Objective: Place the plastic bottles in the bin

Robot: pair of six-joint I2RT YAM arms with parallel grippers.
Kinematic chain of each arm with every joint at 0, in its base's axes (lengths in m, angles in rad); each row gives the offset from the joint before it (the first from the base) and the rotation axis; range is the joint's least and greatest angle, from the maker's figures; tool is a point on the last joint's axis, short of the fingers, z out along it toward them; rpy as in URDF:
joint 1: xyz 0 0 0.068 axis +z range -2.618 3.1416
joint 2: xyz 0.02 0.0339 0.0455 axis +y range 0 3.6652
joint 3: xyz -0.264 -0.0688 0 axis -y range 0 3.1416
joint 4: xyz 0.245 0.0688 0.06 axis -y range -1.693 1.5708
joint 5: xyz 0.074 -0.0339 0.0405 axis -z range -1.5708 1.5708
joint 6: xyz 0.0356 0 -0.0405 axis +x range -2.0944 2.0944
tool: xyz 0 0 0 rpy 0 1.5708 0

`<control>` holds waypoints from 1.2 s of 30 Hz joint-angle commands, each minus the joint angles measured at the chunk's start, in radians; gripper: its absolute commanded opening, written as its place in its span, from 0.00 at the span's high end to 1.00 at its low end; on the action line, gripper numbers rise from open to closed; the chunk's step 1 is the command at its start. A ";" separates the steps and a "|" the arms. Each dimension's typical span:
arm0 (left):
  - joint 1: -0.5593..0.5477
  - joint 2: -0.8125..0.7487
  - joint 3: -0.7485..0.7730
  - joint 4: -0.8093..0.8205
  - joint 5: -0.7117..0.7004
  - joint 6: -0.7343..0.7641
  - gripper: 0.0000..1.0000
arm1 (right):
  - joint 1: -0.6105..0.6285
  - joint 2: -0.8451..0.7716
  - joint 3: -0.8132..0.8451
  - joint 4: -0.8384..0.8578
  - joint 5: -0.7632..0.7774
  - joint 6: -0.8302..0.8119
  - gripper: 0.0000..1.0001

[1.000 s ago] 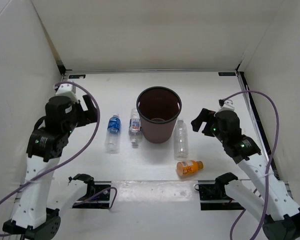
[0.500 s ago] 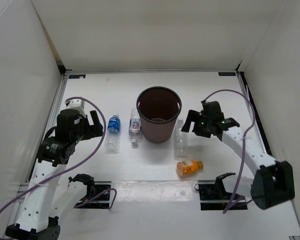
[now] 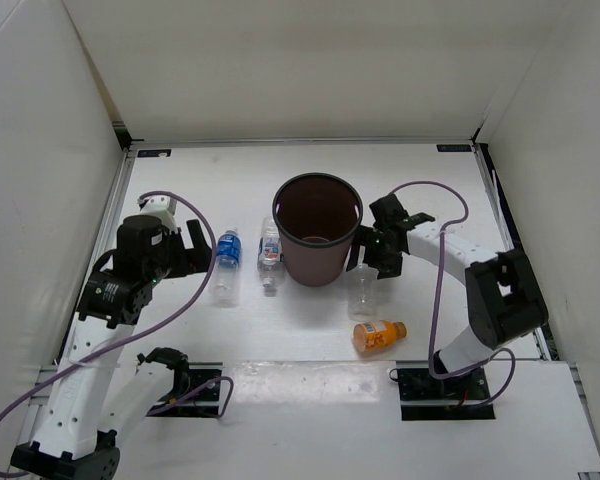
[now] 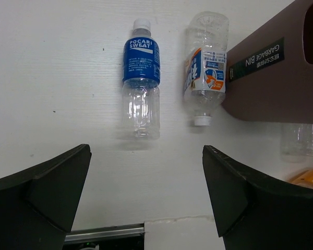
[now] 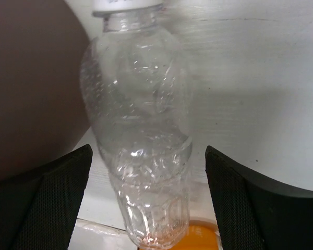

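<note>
The dark brown bin (image 3: 318, 228) stands upright mid-table. Left of it lie the blue-label bottle (image 3: 226, 265) and the pale-label bottle (image 3: 270, 253). Right of it lies the plain clear bottle (image 3: 362, 288), with the short orange bottle (image 3: 378, 335) nearer the front. My right gripper (image 3: 366, 266) is open, low over the clear bottle's upper part; its fingers straddle the bottle (image 5: 141, 135) without closing. My left gripper (image 3: 202, 252) is open and empty, just left of the blue-label bottle (image 4: 141, 78), above the table.
White walls enclose the table on three sides. The bin wall (image 5: 31, 78) is close on the right gripper's left side. The orange bottle (image 5: 190, 237) lies just beyond the clear bottle's base. The pale-label bottle (image 4: 206, 67) touches the bin (image 4: 271, 78).
My right arm has swung left and down, bringing its open gripper over the plain clear bottle. My left arm has dropped lower and drawn closer to the blue-label bottle. The bottles have not moved.
</note>
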 commanded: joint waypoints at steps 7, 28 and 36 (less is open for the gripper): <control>-0.006 -0.025 0.002 0.018 0.011 0.008 0.00 | -0.051 0.007 -0.029 0.025 -0.048 0.037 0.28; -0.006 0.005 -0.004 0.026 0.035 0.008 0.00 | -0.084 -0.446 0.066 -0.191 0.317 0.033 1.00; -0.004 0.003 -0.007 0.031 0.046 0.022 0.00 | 0.062 -0.769 0.059 0.195 0.507 -0.080 1.00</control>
